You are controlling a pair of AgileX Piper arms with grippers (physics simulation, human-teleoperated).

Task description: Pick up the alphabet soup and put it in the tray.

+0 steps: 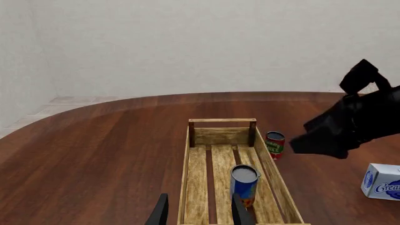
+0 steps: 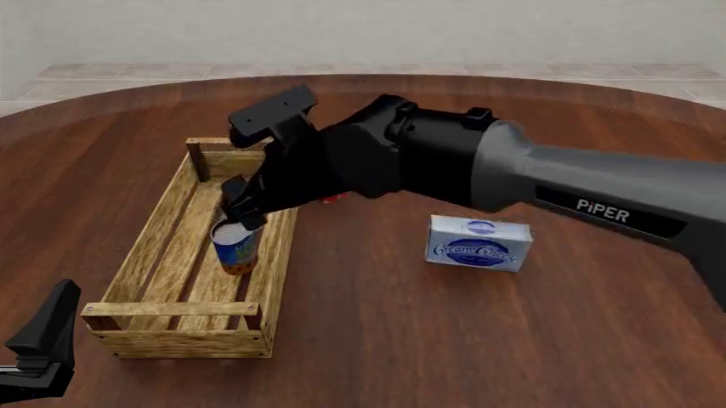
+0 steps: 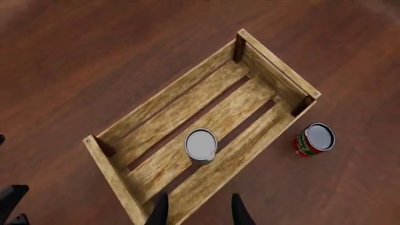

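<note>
Soup can (image 2: 236, 246) standing upright on the slatted floor of the wooden tray (image 2: 145, 255), near the tray's middle and closer to the long side wall that faces the cream cheese box (image 2: 479, 243). Right claw (image 3: 196, 208) directly above the tray, just above the can; its two fingers are parted with nothing between them, and the can's white top (image 3: 201, 143) lies clear of both fingertips. Left claw (image 1: 198, 213) near the tray's closest end rail, fingers likewise spread and empty; in the left wrist view the can appears just beyond one finger, without contact that can be confirmed. Small red-and-green can (image 3: 314, 138) upright on the counter (image 2: 375, 340), just outside the tray's long wall near its far end. Cream cheese box on the counter, well apart from the tray, on the same side as the small can
</note>
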